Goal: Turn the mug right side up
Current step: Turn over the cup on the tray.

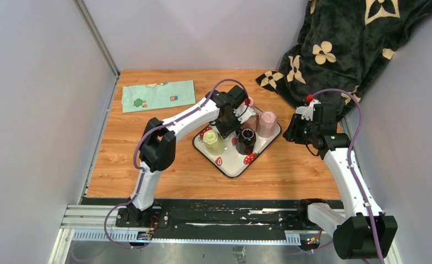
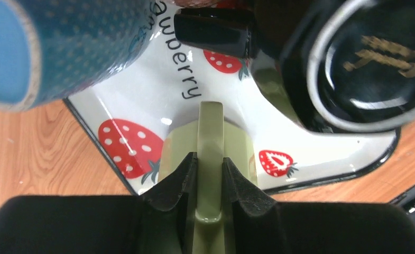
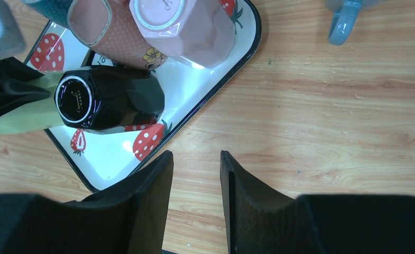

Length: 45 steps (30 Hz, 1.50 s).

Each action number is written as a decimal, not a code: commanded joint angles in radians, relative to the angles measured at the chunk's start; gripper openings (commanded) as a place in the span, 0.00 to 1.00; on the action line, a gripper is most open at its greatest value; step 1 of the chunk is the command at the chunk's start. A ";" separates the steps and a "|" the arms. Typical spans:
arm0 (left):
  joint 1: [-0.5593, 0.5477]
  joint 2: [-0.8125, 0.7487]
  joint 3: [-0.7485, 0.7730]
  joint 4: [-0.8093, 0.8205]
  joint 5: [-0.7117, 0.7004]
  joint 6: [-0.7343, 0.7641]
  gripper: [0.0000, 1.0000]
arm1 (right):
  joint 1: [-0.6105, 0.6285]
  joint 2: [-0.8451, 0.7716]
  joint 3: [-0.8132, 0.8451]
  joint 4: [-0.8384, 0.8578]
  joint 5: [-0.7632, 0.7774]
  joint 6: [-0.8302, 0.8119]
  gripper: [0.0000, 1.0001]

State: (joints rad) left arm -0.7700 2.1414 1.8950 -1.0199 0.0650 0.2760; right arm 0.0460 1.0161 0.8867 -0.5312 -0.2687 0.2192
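A yellow-green mug (image 1: 213,142) is over the left part of a white strawberry tray (image 1: 233,165). My left gripper (image 1: 227,122) is shut on its handle (image 2: 210,132): the left wrist view shows both pads (image 2: 181,174) pressed on the handle strip, with the mug body beyond it over the tray (image 2: 157,90). I cannot tell which way its mouth faces. The mug shows as an olive band at the left edge of the right wrist view (image 3: 20,119). My right gripper (image 1: 293,132) is open and empty over bare wood just right of the tray (image 3: 196,159).
A black mug (image 1: 246,137) (image 2: 374,58) (image 3: 110,98), a pink mug (image 1: 267,124) (image 3: 186,24), a dotted salmon mug (image 3: 102,26) and a blue dotted mug (image 2: 62,42) crowd the tray, bases showing. A pale blue handle (image 3: 345,21) lies on the wood. Green mat (image 1: 158,94); dark blanket (image 1: 340,49).
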 commanded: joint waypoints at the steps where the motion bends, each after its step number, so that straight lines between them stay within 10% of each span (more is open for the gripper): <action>1: -0.008 -0.142 0.009 -0.019 0.017 -0.001 0.00 | 0.011 -0.030 0.001 0.004 0.004 0.004 0.43; 17: -0.008 -0.355 -0.096 0.050 -0.047 -0.040 0.00 | 0.011 -0.052 0.014 0.003 -0.030 0.030 0.42; 34: -0.008 -0.911 -0.761 0.794 -0.138 -0.181 0.00 | 0.012 -0.053 0.062 0.052 -0.232 0.284 0.41; 45: -0.008 -1.114 -1.087 1.180 -0.035 0.022 0.00 | 0.030 0.002 0.093 0.051 -0.254 0.547 0.41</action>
State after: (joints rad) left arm -0.7700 1.0885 0.8364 -0.1211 -0.0021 0.1894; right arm 0.0505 0.9993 0.9421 -0.4831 -0.4976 0.6384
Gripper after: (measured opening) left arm 0.234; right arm 0.408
